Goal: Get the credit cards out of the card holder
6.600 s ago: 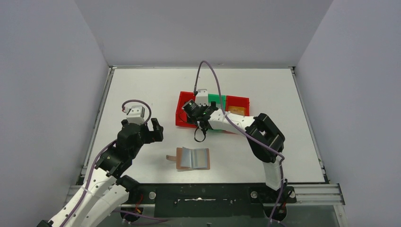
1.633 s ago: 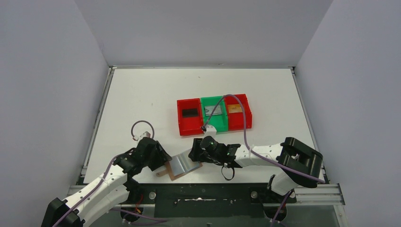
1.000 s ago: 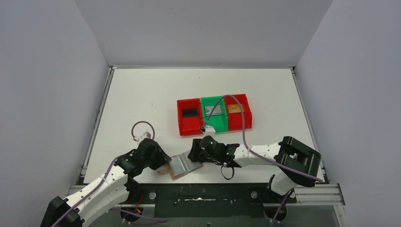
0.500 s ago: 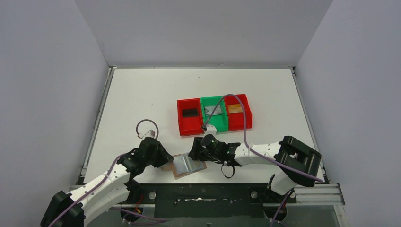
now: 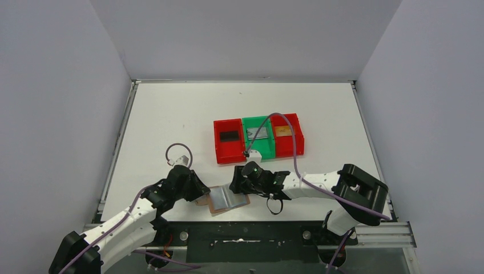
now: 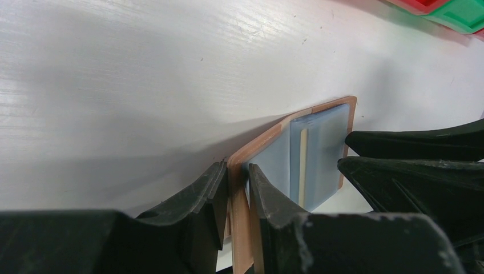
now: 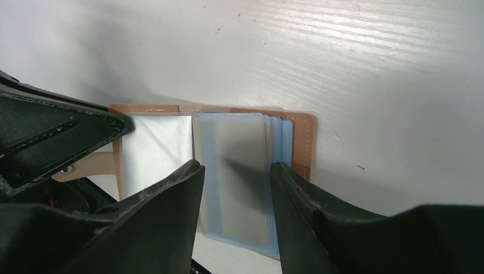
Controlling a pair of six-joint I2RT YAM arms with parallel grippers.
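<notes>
holder (image 5: 227, 198) lies open at the table's (image 5: 171, 108) near edge. it's light and floppy, sleeves (image 7: 228, 137) slick. left gripper (image 6: 234, 171) clamped on the leather cover edge, pinning it. right gripper (image 7: 237, 171) jaws apart, straddling the sleeves, nothing held. three cards (image 5: 229, 136) sit in the bins (image 5: 262, 154). any card left will be stiff, thin, slippery. pale strip (image 6: 303, 162) looks like one: pinch its exposed edge, pull along the pocket.

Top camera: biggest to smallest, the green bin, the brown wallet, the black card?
1. Green bin and card holder: they look about alike, and the holder is partly hidden.
2. Black card: smallest.
</notes>
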